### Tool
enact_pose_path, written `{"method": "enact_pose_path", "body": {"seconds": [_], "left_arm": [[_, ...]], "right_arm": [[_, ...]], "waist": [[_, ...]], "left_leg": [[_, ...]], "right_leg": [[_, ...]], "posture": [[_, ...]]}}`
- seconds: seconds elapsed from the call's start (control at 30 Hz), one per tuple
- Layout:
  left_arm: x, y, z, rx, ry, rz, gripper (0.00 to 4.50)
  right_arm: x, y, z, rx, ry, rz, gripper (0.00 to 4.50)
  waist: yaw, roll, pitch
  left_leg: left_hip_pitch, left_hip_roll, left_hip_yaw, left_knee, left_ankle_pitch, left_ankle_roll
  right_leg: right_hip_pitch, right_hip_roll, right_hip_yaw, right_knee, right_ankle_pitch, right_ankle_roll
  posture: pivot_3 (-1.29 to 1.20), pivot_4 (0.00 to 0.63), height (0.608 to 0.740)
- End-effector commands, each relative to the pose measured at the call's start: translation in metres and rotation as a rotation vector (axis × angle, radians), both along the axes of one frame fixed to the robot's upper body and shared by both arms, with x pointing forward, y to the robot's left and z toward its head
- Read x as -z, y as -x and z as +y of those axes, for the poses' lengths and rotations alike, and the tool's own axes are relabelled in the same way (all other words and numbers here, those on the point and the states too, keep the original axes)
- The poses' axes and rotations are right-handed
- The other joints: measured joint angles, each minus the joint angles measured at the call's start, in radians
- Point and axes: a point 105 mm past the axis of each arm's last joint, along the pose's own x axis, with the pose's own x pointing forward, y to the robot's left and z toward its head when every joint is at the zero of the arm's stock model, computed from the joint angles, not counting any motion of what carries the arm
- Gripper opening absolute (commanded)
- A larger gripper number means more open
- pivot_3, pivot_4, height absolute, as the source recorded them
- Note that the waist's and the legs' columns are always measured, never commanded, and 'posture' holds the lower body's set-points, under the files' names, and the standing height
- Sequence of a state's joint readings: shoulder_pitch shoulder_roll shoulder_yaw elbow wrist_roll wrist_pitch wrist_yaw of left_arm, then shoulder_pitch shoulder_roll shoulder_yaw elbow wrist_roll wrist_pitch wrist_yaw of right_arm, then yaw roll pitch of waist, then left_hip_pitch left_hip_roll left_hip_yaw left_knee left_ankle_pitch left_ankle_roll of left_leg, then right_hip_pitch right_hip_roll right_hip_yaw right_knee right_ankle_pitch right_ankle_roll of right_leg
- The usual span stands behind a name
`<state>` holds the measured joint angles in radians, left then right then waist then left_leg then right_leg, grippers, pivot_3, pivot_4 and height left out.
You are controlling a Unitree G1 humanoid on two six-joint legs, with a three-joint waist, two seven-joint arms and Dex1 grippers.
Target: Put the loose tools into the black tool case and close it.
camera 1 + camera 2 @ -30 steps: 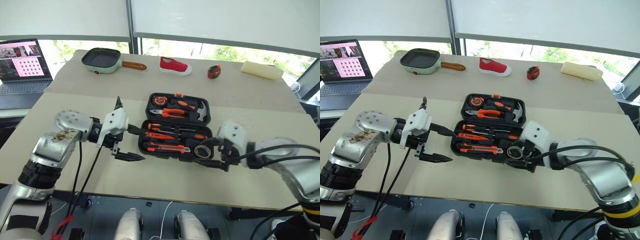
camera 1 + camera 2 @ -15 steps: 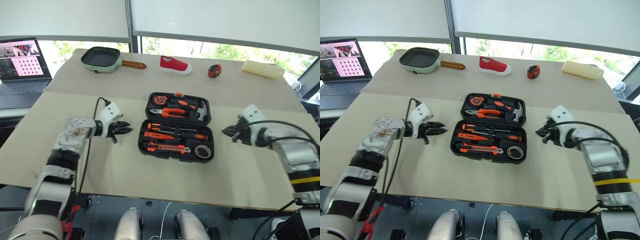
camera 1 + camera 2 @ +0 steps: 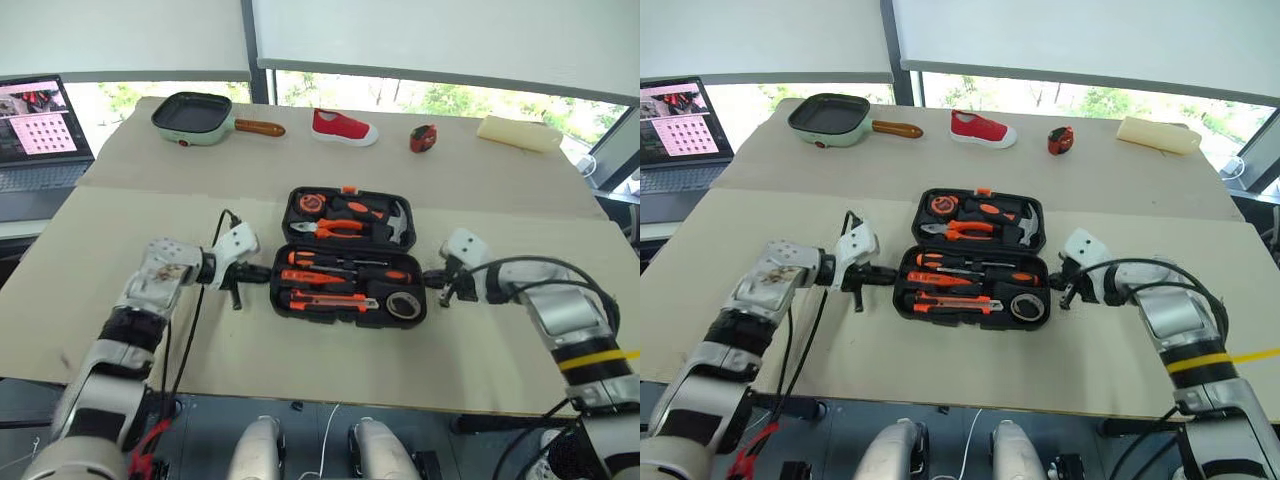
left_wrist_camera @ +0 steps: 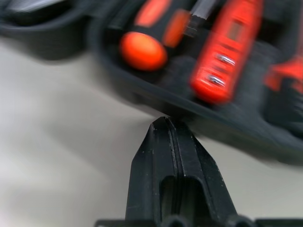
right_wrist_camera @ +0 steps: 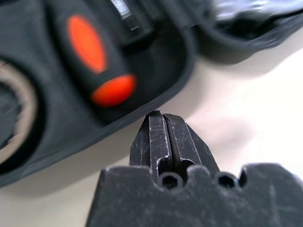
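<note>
The black tool case [image 3: 345, 318] lies open in the middle of the table. Its near half holds two orange-and-black screwdrivers [image 3: 345, 259], a utility knife [image 3: 325, 297] and a dark tape roll [image 3: 404, 304]. Pliers [image 3: 340, 226] and a hammer [image 3: 395, 221] sit in the far half. My left gripper [image 3: 262, 271] is shut and empty, low by the near half's left edge. The left wrist view shows its tip [image 4: 166, 122] at the case wall beside a screwdriver handle [image 4: 142, 49]. My right gripper [image 3: 430, 279] is shut and empty at the right edge, its tip [image 5: 164, 116] close to the rim.
Along the far side of the table stand a green pan [image 3: 195, 113], a red shoe [image 3: 343, 128], a small red-and-black object [image 3: 423, 138] and a pale yellow block [image 3: 520, 133]. A laptop [image 3: 35, 115] sits at the far left.
Both grippers have shut. They drew back from the case to the sides, then sank and came in to its left and right edges. The tools in the case have not moved.
</note>
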<state>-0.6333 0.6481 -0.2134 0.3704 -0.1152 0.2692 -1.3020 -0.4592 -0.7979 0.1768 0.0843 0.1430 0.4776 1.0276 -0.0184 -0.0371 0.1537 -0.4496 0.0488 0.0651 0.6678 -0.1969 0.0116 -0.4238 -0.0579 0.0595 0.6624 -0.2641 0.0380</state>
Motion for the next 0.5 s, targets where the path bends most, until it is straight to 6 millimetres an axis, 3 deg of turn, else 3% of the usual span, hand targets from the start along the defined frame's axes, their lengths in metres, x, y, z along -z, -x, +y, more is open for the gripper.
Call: {"method": "enact_pose_path", "body": {"seconds": [0.03,0.27,0.5], "left_arm": [[-0.001,0.028,-0.014,0.144,0.016,0.049,0.05],[0.013,0.062,0.008,0.136,-0.047,0.115,0.05],[0.025,0.068,0.035,-0.015,-0.092,0.111,0.05]], "right_arm": [[-0.015,0.027,0.034,-0.183,-0.069,-0.013,0.0],[0.0,0.066,0.043,-0.215,-0.072,0.039,0.0],[0.006,0.066,0.018,-0.051,-0.003,-0.018,0.0]], "waist": [[0.001,0.0,0.0],[0.0,0.0,0.0],[0.004,0.0,-0.001]], "left_leg": [[0.0,0.0,0.0,0.0,0.0,0.0],[0.005,0.001,0.001,0.0,0.0,0.0],[0.008,0.001,0.002,-0.001,-0.001,-0.001]], "right_leg": [[0.0,0.0,0.0,0.0,0.0,0.0],[0.003,0.0,0.0,0.001,-0.001,-0.001],[0.005,0.0,0.001,0.001,-0.001,-0.001]], "posture": [[0.0,0.15,0.74],[0.0,0.15,0.74],[0.0,0.15,0.74]]}}
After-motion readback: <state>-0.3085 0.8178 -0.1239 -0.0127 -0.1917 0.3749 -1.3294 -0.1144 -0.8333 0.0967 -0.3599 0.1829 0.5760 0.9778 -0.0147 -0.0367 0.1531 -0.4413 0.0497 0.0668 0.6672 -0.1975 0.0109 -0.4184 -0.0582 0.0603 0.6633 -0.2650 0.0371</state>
